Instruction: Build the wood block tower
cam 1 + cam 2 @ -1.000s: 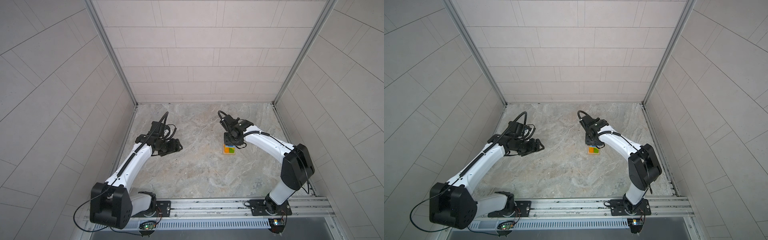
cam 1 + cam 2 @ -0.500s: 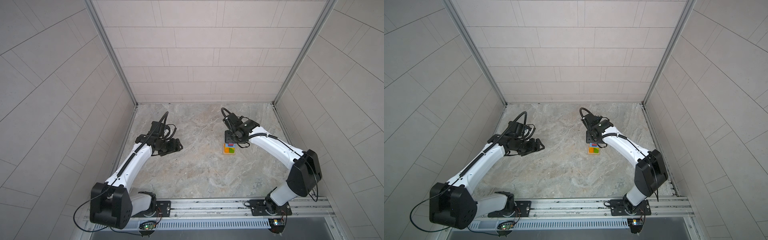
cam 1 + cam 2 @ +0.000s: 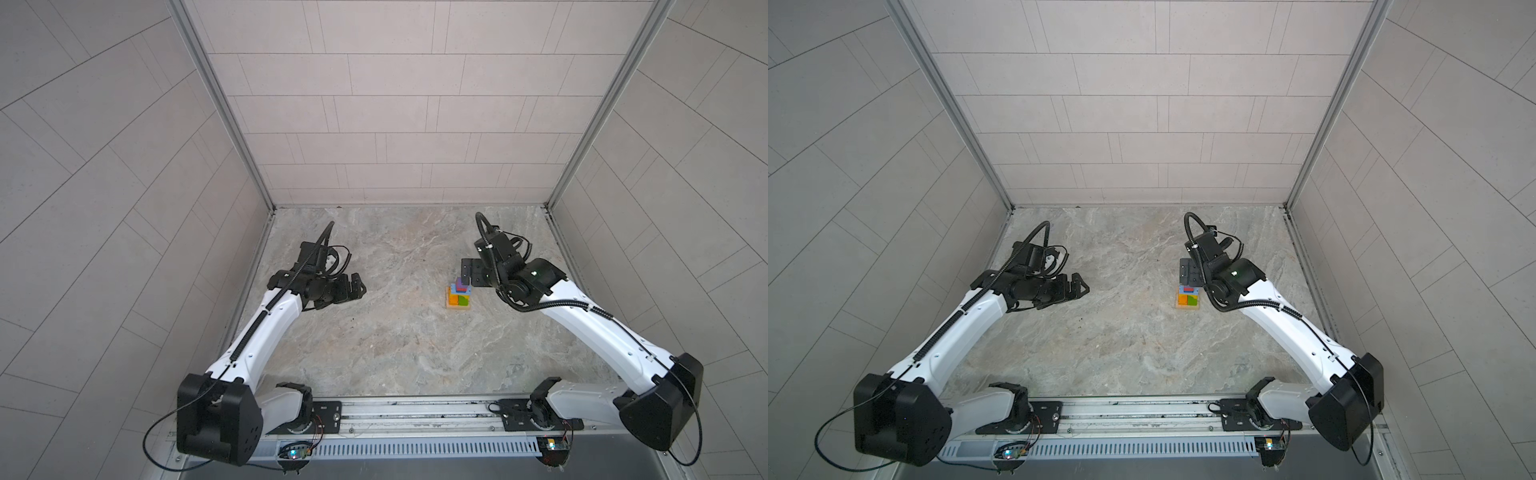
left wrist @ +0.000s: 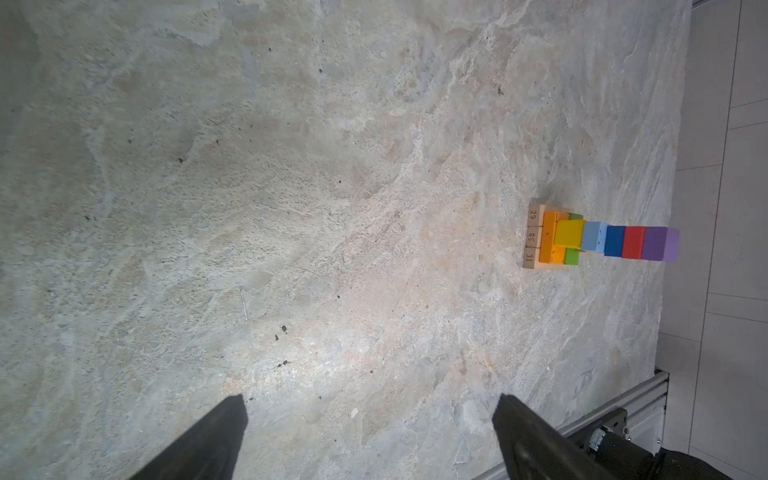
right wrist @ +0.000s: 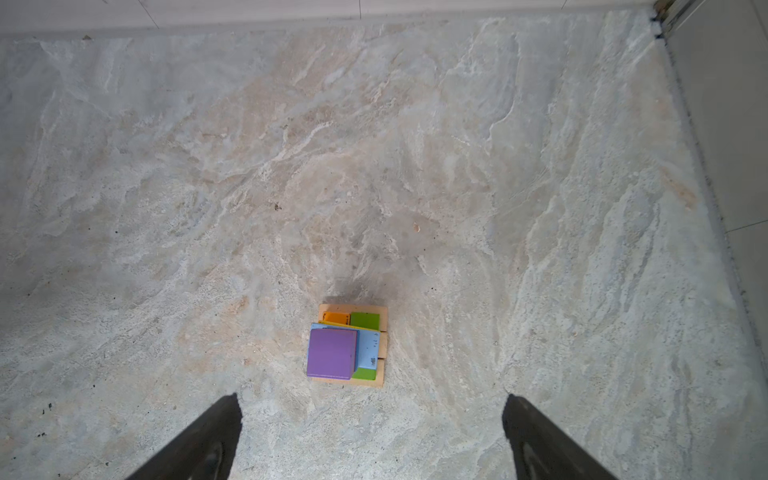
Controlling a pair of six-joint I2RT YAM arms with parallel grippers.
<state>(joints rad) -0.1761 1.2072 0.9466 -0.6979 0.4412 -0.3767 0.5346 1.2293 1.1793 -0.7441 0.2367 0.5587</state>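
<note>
The tower (image 5: 347, 345) stands on the marble floor, right of centre in both top views (image 3: 458, 296) (image 3: 1187, 299). Its base is tan bars with orange, green, yellow and light-blue bricks above, then blue and red cubes. A purple cube (image 4: 660, 244) sits topmost. My right gripper (image 5: 372, 401) hangs open just above and behind the tower (image 3: 469, 272), with nothing between its fingers. My left gripper (image 4: 370, 401) is open and empty far to the left (image 3: 358, 286), pointing toward the tower.
Tiled walls (image 3: 232, 174) close in the floor on the left, back and right. A metal rail (image 3: 415, 411) with both arm bases runs along the front edge. No loose blocks show on the floor.
My right gripper has opened and drawn up off the tower, which stays standing. The left gripper's jaws have spread wider while its arm has stayed in place.
</note>
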